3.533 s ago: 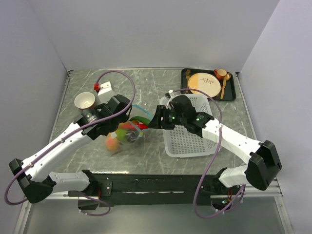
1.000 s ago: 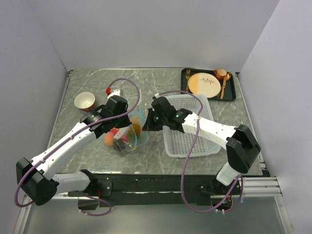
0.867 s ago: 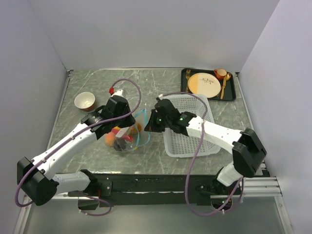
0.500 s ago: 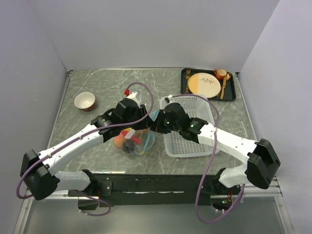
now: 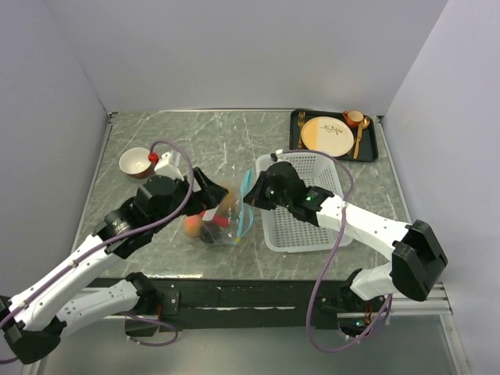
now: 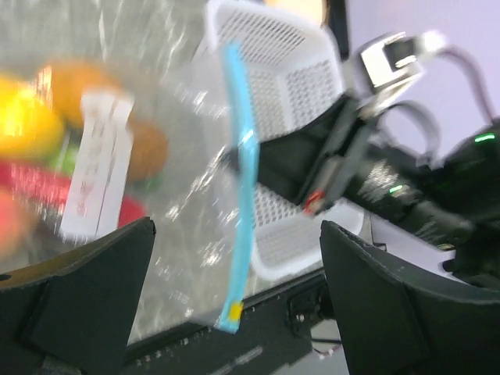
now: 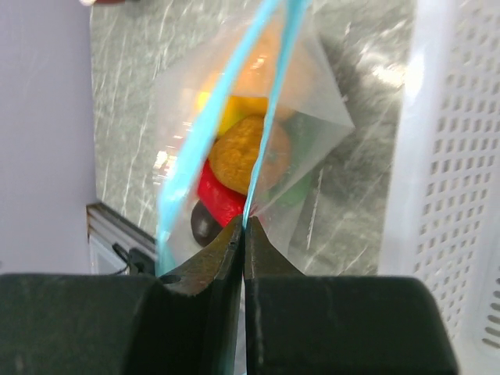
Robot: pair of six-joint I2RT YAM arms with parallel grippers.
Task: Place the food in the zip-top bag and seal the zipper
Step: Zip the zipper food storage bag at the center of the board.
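The zip-top bag (image 5: 221, 226) lies on the table between the arms, clear, with the food (image 5: 205, 225) bunched inside. In the right wrist view an orange round (image 7: 248, 156), a red pepper (image 7: 219, 195), a yellow piece (image 7: 233, 109) and a dark brown round (image 7: 203, 223) show through the plastic. My right gripper (image 7: 244, 226) (image 5: 251, 197) is shut on the zipper (image 7: 269, 117) (image 5: 246, 205), whose two blue strips spread apart below the pinch. My left gripper (image 6: 234, 305) (image 5: 212, 197) stands wide open above the bag (image 6: 180, 203), nothing between its fingers, with the zipper (image 6: 241, 195) ahead of it.
A white mesh basket (image 5: 305, 207) sits right of the bag, under my right arm. A black tray (image 5: 373, 148) at the back right holds a tan plate (image 5: 326, 136), a cup and cutlery. A small bowl (image 5: 137, 162) stands at the back left.
My left gripper has opened, let go of the bag and drawn back to the left. My right gripper has closed on the zipper, and the bag has shifted slightly right.
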